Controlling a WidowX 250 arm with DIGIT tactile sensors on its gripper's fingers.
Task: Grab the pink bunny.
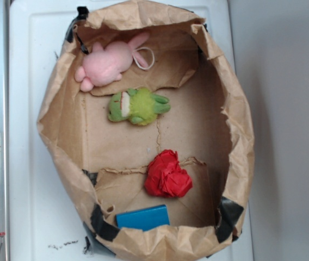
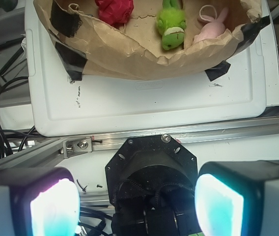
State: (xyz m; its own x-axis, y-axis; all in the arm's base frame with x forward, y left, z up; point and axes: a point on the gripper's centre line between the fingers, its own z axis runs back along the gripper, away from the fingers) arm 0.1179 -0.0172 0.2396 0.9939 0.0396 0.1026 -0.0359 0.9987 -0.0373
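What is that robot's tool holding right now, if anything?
Nothing. The tool is open and empty, well away from the brown paper bag where the small pale pink plush bunny lies untouched.

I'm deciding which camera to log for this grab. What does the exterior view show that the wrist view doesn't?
Only the exterior view shows the blue block at the bin's near end and the whole pink bunny with its white cord. Only the wrist view shows the gripper, its fingers wide apart, outside the bin, plus the cables. Both show the paper-lined bin, the green frog and the red wad.
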